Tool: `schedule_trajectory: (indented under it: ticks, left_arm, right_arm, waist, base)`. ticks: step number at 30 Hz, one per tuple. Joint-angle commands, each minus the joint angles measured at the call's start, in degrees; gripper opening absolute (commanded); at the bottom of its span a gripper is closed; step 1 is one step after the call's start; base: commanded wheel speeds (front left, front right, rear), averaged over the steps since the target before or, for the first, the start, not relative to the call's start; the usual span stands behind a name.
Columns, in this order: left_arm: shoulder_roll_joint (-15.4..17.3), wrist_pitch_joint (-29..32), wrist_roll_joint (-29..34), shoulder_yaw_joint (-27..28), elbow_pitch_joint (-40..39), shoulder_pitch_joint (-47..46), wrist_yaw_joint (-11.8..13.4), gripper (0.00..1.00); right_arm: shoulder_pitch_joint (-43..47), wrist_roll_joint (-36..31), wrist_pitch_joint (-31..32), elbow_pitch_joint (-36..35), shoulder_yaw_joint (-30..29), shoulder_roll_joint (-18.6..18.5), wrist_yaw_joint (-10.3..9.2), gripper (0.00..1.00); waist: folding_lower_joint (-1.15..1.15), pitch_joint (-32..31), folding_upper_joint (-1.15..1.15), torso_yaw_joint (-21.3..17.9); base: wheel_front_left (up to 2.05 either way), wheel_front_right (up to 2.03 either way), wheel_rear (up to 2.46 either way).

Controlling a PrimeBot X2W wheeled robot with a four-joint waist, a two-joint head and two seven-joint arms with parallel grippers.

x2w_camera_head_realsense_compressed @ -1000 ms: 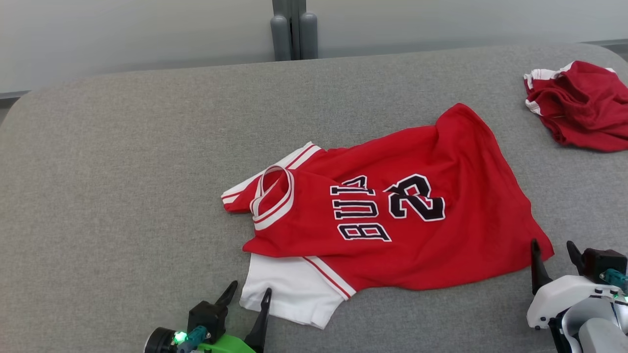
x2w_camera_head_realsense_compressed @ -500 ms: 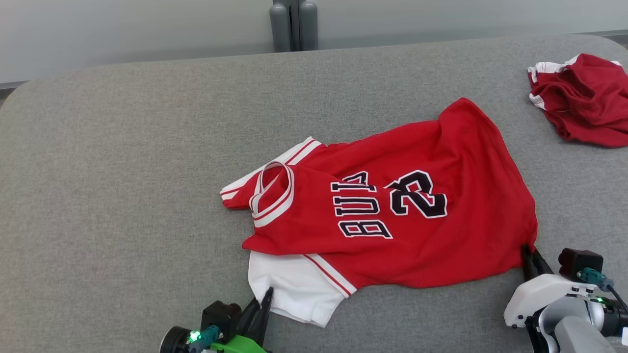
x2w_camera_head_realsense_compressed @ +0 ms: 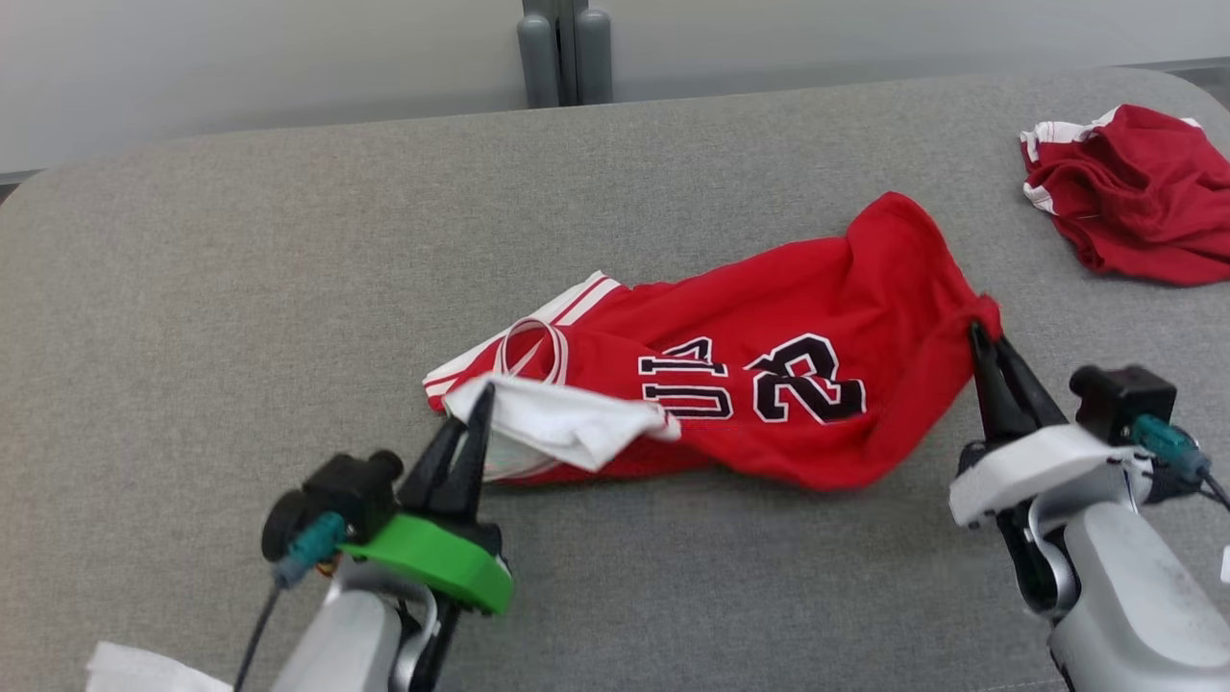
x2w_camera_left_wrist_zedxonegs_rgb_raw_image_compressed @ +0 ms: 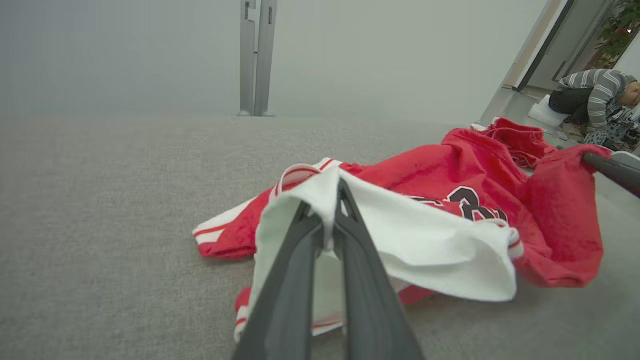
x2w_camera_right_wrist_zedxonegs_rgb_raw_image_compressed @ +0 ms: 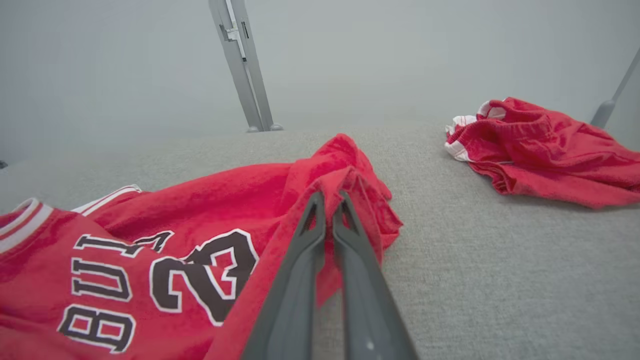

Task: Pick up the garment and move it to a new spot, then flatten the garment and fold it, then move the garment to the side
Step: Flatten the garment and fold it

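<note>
- Step: I judge this to be the pick-up. The jersey (x2w_camera_head_realsense_compressed: 769, 317) lies on the table (x2w_camera_head_realsense_compressed: 240, 288), on the near side of the post (x2w_camera_head_realsense_compressed: 562, 53), with its near edge raised.
- Left gripper (x2w_camera_head_realsense_compressed: 483, 396): clamped on the white sleeve (x2w_camera_head_realsense_compressed: 567, 423). Right gripper (x2w_camera_head_realsense_compressed: 978, 332): clamped on the red hem corner (x2w_camera_head_realsense_compressed: 985, 309).
- Next move: I must raise both ends together, keeping the cloth taut, until the far edge clears the table.
- Obstruction: the shorts (x2w_camera_head_realsense_compressed: 1134, 202) lie well right of the post, so I keep the carry off them. A person (x2w_camera_left_wrist_zedxonegs_rgb_raw_image_compressed: 592, 95) crouches off the table, further right of the post.

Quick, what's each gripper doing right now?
Left gripper: shut on the red jersey, at its white sleeve.
Right gripper: shut on the same jersey's red bottom corner.
</note>
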Motion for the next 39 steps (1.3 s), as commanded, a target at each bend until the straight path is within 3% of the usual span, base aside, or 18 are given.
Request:
schedule_trajectory:
  ticks: [1, 8, 15, 21, 26, 32, 39]
  left_arm:
    - [1.26, 0.03, -0.73, 0.6, -0.57, -3.21, -0.12, 0.0]
    - [5.73, 0.37, -3.68, -1.87, 2.21, -20.46, -0.11, 0.0]
    - [9.13, 4.75, -11.54, -4.13, 10.5, -44.74, -0.1, 0.0]
    - [10.61, 5.88, -14.92, -2.98, 19.77, -64.92, -0.11, 0.0]
    - [9.92, 4.99, -16.31, -1.98, 27.17, -78.65, -0.06, 0.0]
    - [9.62, 4.2, -15.16, -4.17, 32.67, -89.24, -0.05, 0.0]
    - [8.14, 2.93, -16.35, -5.59, 36.62, -94.0, -0.05, 0.0]
  right_arm:
    - [-2.51, 1.19, 0.01, -1.01, 0.75, -0.5, -0.02, 0.0]
    - [-16.46, 6.0, 0.23, 1.43, 4.57, -2.51, -0.02, 0.0]
    - [-39.26, 13.24, 4.28, 9.33, 5.14, -3.51, -0.02, 0.0]
    - [-58.37, 15.56, 6.64, 17.53, 4.87, -4.2, -0.02, 0.0]
    - [-70.76, 16.17, 5.37, 24.98, 3.9, -3.77, -0.02, 0.0]
    - [-79.25, 16.27, 3.56, 30.02, 5.69, -2.63, -0.02, 0.0]
    - [-82.07, 17.96, 2.4, 32.78, 9.04, -2.0, -0.02, 0.0]
  waist:
    - [0.0, 0.45, 0.0, -0.13]
    - [0.0, 4.54, 0.0, 0.18]
    - [0.0, 13.32, 0.0, 0.69]
    - [0.0, 18.79, 0.0, 0.6]
    - [0.0, 19.94, 0.0, 0.05]
    - [0.0, 19.97, 0.0, -0.95]
    - [0.0, 21.46, 0.0, -1.25]
  base:
    - [0.0, 0.0, 0.0]
    - [0.0, 0.0, 0.0]
    - [0.0, 0.0, 0.0]
    - [0.0, 0.0, 0.0]
    - [0.0, 0.0, 0.0]
    - [0.0, 0.0, 0.0]
    - [0.0, 0.0, 0.0]
